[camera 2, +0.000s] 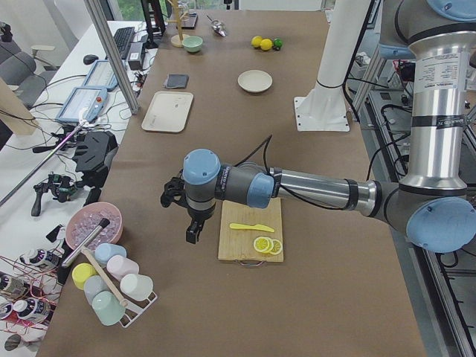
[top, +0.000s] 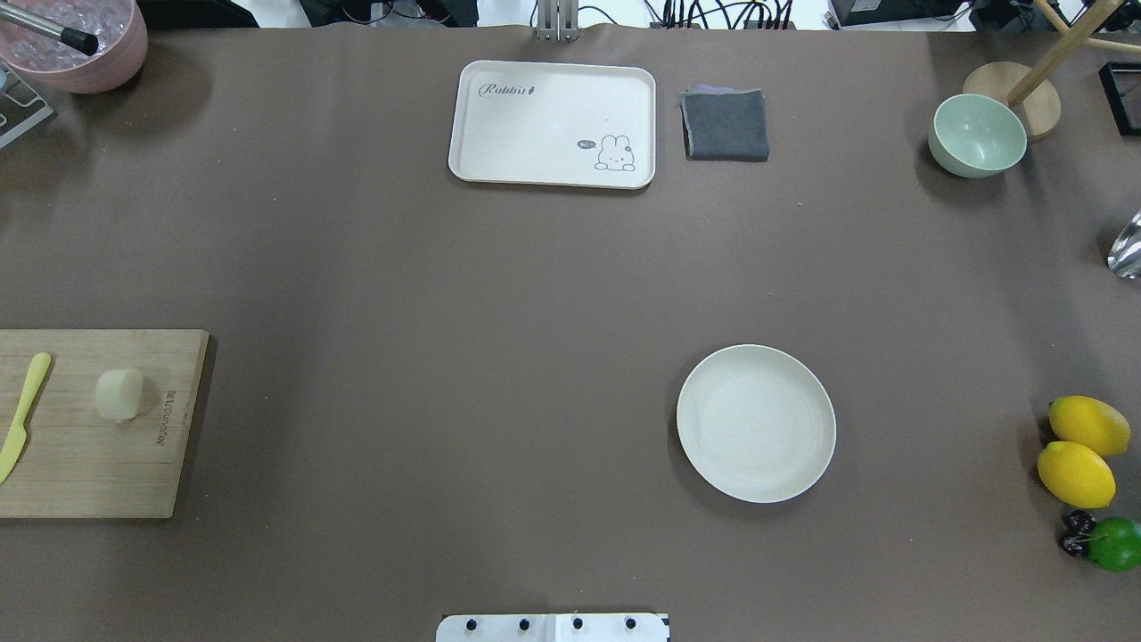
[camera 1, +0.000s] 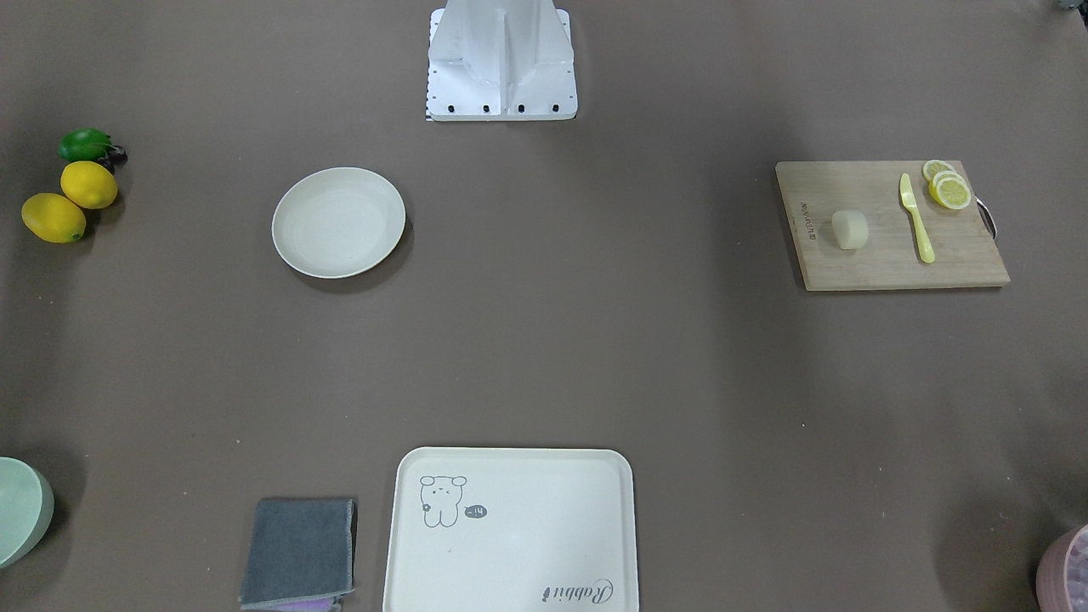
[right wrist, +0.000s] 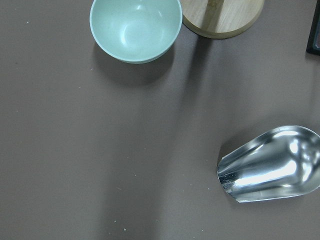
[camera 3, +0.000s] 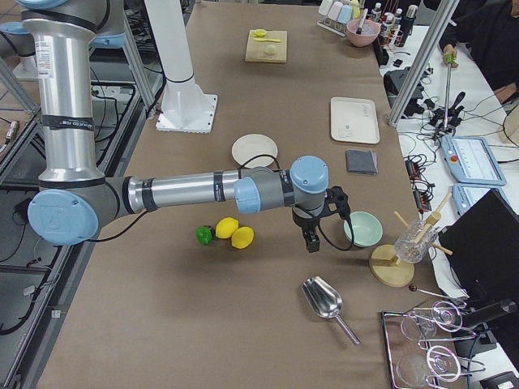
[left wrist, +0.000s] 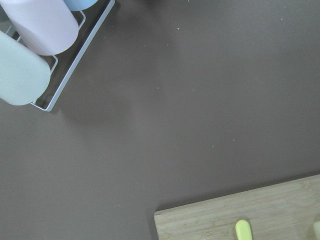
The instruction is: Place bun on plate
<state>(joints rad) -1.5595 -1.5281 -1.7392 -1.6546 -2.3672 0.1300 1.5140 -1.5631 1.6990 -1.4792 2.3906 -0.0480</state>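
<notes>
The pale cream bun [camera 1: 849,229] [top: 119,394] lies on a wooden cutting board [camera 1: 884,263] [top: 89,473] on my left side of the table. The round off-white plate [camera 1: 338,222] [top: 756,423] sits bare on the brown table, right of centre. In the exterior left view my left gripper [camera 2: 192,232] hangs above the table beside the board's outer end. My right gripper [camera 3: 312,241] hovers near the green bowl [camera 3: 362,228] in the exterior right view. Neither gripper appears in the overhead or front views, so I cannot tell whether either is open or shut.
A yellow knife [camera 1: 916,218] and lemon slices [camera 1: 948,184] share the board. Two lemons [top: 1079,450] and a lime [top: 1116,542] lie at the right edge. A cream tray [top: 553,125], grey cloth [top: 726,124], metal scoop [right wrist: 272,165] and cup rack [camera 2: 111,290] stand around.
</notes>
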